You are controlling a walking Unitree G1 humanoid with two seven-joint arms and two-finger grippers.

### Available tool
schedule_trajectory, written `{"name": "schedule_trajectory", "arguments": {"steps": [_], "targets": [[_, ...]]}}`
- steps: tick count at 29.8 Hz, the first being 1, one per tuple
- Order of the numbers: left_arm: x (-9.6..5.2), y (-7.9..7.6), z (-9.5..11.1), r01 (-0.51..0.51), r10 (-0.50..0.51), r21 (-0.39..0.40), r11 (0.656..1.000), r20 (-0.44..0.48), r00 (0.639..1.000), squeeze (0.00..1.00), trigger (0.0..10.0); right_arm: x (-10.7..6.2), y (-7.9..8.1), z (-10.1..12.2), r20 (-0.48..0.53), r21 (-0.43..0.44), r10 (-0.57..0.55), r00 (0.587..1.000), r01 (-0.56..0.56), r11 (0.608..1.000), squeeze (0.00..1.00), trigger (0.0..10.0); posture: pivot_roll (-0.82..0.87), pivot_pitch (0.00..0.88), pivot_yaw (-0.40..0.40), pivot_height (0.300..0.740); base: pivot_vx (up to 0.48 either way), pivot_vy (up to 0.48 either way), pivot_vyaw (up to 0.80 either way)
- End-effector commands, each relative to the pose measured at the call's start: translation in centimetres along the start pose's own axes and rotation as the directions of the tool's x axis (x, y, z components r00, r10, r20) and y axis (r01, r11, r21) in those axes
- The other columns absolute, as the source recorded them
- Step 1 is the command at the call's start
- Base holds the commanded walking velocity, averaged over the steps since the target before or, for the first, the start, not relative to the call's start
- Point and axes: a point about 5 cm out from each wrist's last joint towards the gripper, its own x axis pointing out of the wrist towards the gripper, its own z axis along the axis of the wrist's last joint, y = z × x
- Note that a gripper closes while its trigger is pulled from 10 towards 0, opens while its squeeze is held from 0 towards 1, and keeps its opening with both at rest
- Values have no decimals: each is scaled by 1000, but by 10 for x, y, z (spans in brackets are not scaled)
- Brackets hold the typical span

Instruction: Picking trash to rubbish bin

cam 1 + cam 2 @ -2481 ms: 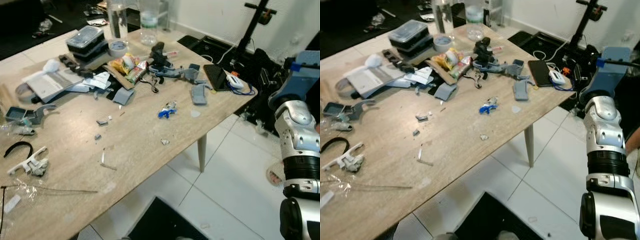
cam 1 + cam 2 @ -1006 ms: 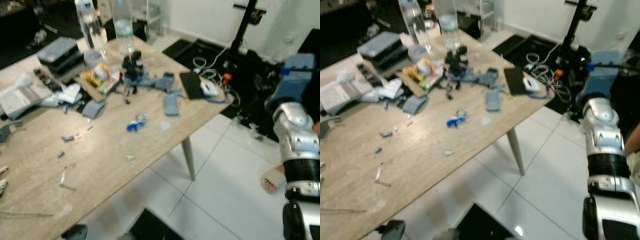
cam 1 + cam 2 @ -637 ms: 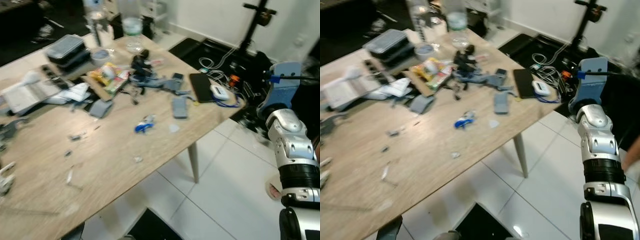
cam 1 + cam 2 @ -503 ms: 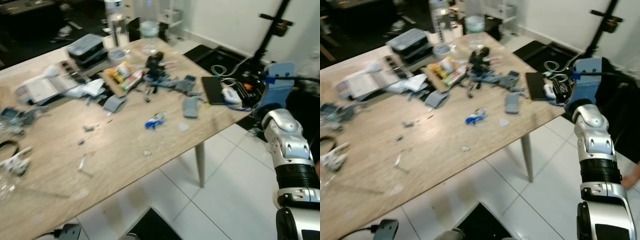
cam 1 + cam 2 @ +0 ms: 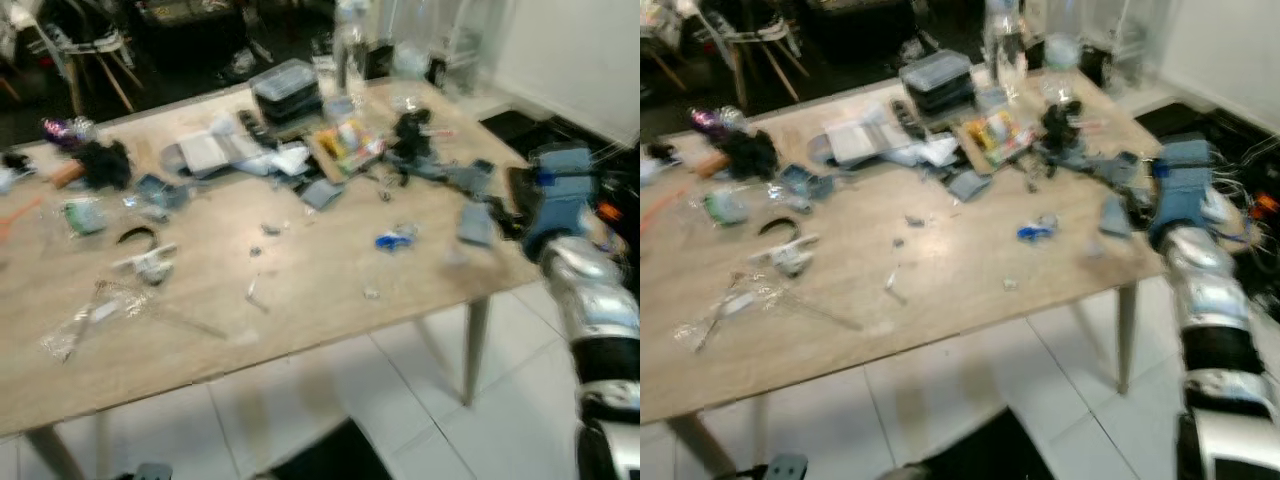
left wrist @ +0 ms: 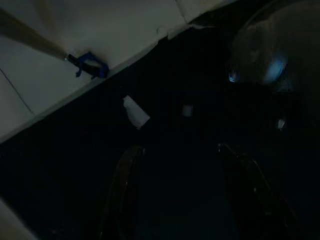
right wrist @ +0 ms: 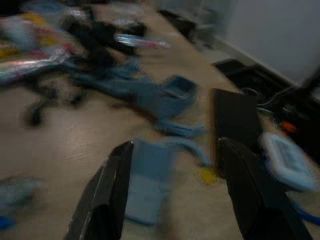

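Observation:
Trash lies scattered on a long wooden table (image 5: 300,320): a blue scrap (image 5: 397,240), small grey bits (image 5: 255,290), crumpled clear plastic (image 5: 85,315) and colourful wrappers (image 5: 348,140). My right arm (image 5: 590,300) is raised at the table's right end. In the right wrist view my right gripper (image 7: 175,145) is open and holds nothing, hovering over grey-blue plastic pieces (image 7: 147,185) on the tabletop. The left wrist view is dark; my left gripper (image 6: 180,147) hangs open above a dark mat, and a small white scrap (image 6: 135,112) lies there.
Plastic bottles (image 5: 350,40) and stacked black containers (image 5: 288,85) stand at the table's far side. A black tablet (image 7: 235,115) and a white mouse (image 7: 285,157) lie near its right edge. Chairs (image 5: 90,50) stand behind on the left. A dark object (image 5: 330,455) sits on the white tiles below.
The camera has swung left and pulled back, so the table's left half has come into view, blurred. My right arm now overlaps the table's right end.

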Motion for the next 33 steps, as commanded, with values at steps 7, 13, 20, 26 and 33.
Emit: {"name": "schedule_trajectory", "arguments": {"steps": [7,13,20,26,33], "targets": [[0,0,4,22,-22,34,999,0,1000,0,10000,-3,-15,-19,-78,-19,-91,993,90,996,0,10000,-39,74,12,740,0,-341,0],[0,1,3,3,-3,8,1000,2,1000,0,10000,-1,-10,-24,-87,-10,-83,993,83,997,0,10000,-36,71,13,740,0,-235,0],[0,2,3,3,-3,26,1000,-2,1000,0,10000,0,7,-20,2,72,34,999,-34,997,90,10000,-32,71,21,740,0,0,0],[0,3,2,3,-3,29,1000,-3,1000,0,10000,-1,23,-25,35,166,117,993,-121,979,1000,10000,-30,76,24,740,0,0,0],[-1,5,1,3,-3,40,999,-7,1000,0,10000,-2,41,-28,94,280,195,976,-214,936,1000,10000,-27,100,41,740,0,0,0]]}}
